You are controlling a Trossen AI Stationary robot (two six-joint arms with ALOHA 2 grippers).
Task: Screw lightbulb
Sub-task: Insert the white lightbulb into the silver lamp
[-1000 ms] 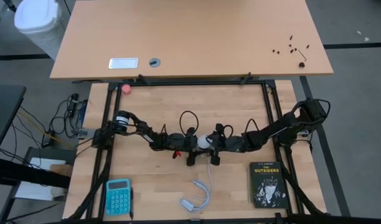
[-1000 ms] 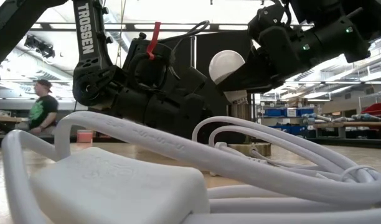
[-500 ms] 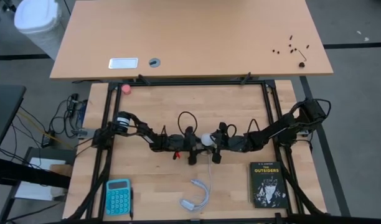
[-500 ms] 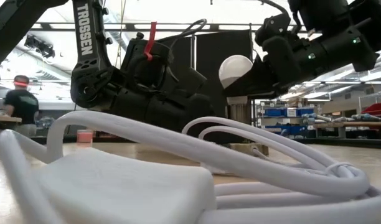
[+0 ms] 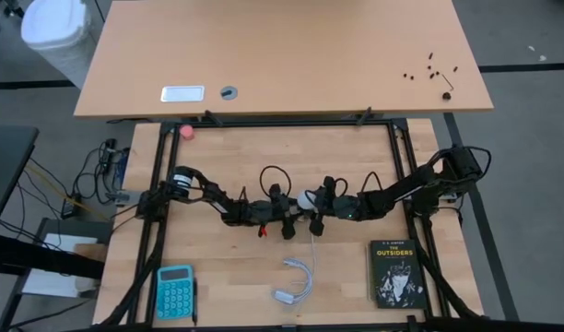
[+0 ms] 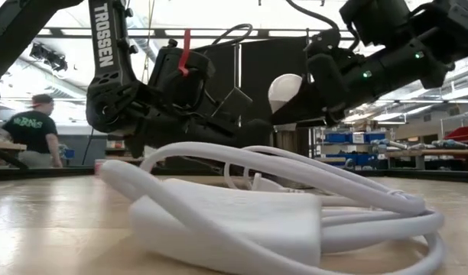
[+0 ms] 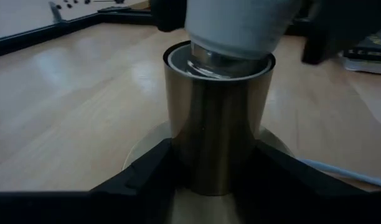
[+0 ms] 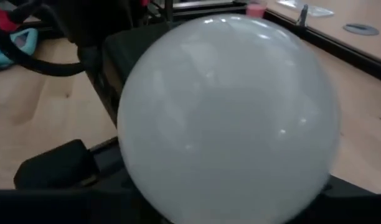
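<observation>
The white lightbulb (image 5: 307, 198) stands with its narrow end in the top of a brass cylindrical socket (image 7: 218, 124) at the middle of the table. It also shows in the low view (image 6: 286, 85) and fills the right wrist view (image 8: 228, 112). My left gripper (image 5: 287, 219) comes from the table's left and is shut on the socket. My right gripper (image 5: 319, 207) comes from the right and is shut on the bulb. The socket's white cord (image 5: 310, 244) runs toward the near edge to a coil (image 5: 299, 281). My left gripper pinches the socket's brass barrel (image 7: 206, 168) low down between its two fingers (image 7: 141, 174), which come level from the table's left and lie across it. The socket stands upright with the bulb's neck (image 7: 231, 43) in its mouth. Whether its base rests on the table does not show. My right gripper holds the bulb's rounded globe (image 6: 299, 84), coming from the table's right and slanting down. The globe itself hides the fingertips in the right wrist view. The bulb stands globe up, its narrow end in the socket.
A black book (image 5: 393, 272) lies at the near right and a teal calculator (image 5: 174, 290) at the near left. A pink cylinder (image 5: 186, 131) sits at the far left corner. The cord's white adapter and loops (image 6: 234, 221) lie close before the low camera. A person (image 6: 35, 130) stands far behind the table.
Both grippers have gone a little toward the table's far edge, with the socket and the bulb still together between them. The cord's coil and adapter have been dragged after them, away from the near edge.
</observation>
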